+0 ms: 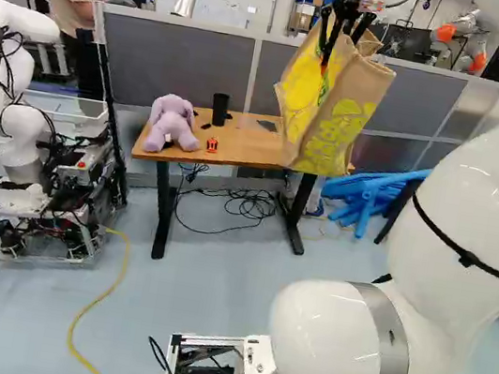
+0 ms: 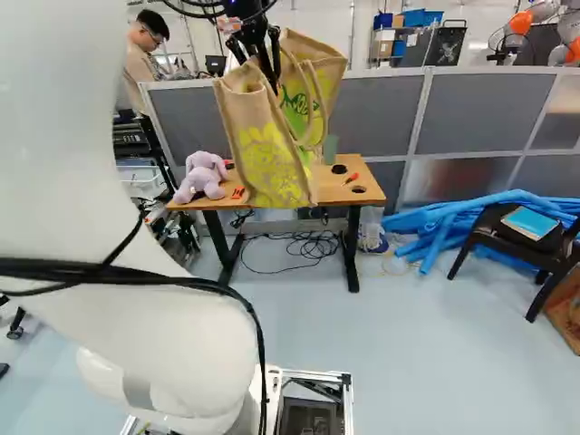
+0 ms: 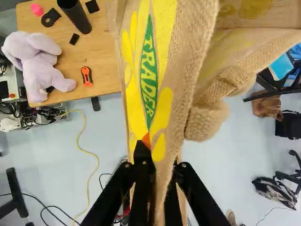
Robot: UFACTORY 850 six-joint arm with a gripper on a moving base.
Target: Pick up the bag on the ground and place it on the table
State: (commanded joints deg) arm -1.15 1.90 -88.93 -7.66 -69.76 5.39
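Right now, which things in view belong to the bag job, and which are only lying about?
For the job:
- burlap tote bag
- gripper, shut on it
- wooden-topped table

Lying about:
- lilac plush toy
- black cup
- blue tubes
- yellow cable

We see that the burlap tote bag [image 3: 193, 47] has a rough, woven surface. The tabletop [image 3: 104, 63] looks of smooth wood, the plush toy [image 3: 41, 68] of matt, soft cloth, and our arm [image 1: 330, 337] is smooth and glossy.

Bright, diffuse light covers the floor [image 1: 203, 298], with pale highlights and soft shadows on the white arm [image 1: 325, 337].
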